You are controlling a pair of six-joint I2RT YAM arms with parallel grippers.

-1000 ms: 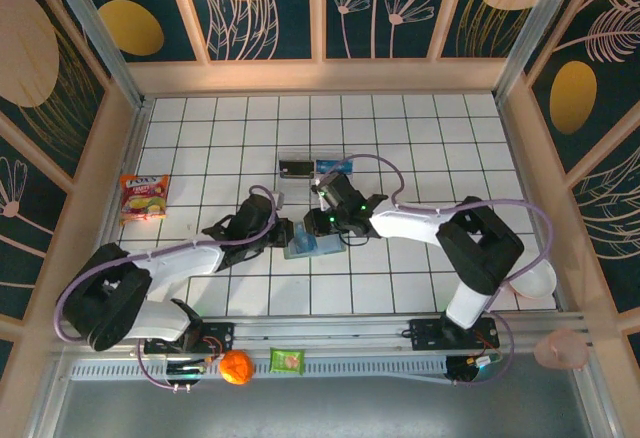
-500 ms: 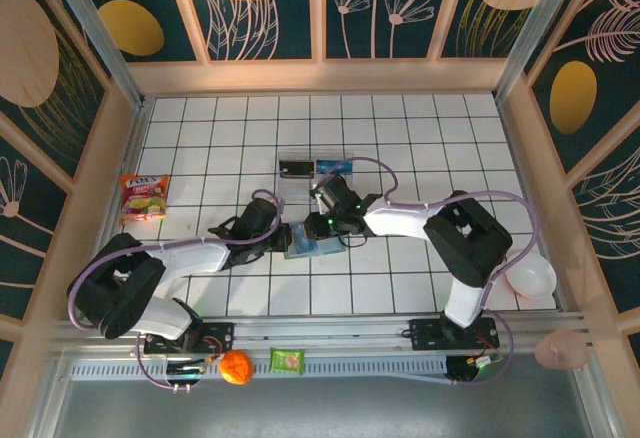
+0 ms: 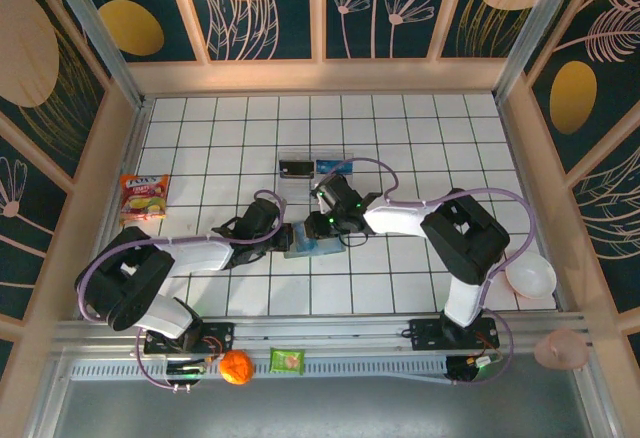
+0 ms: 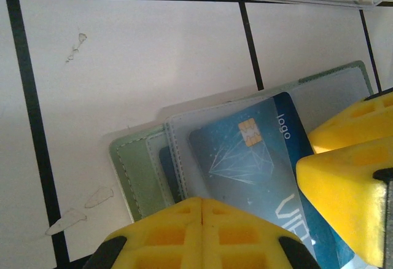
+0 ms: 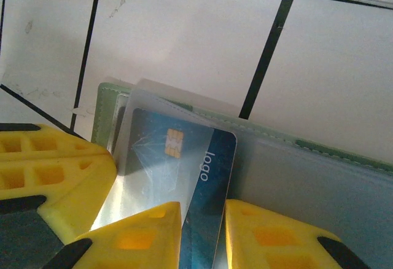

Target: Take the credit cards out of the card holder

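blue credit card (image 5: pixel 175 158) lies half out of open card holder (image 5: pixel 319 183), long axis straight ahead of right gripper (image 5: pixel 202 235), whose narrow jaws stand part open at its near end; left gripper (image 4: pixel 201 220), closed tight, seems to pin holder just alongside
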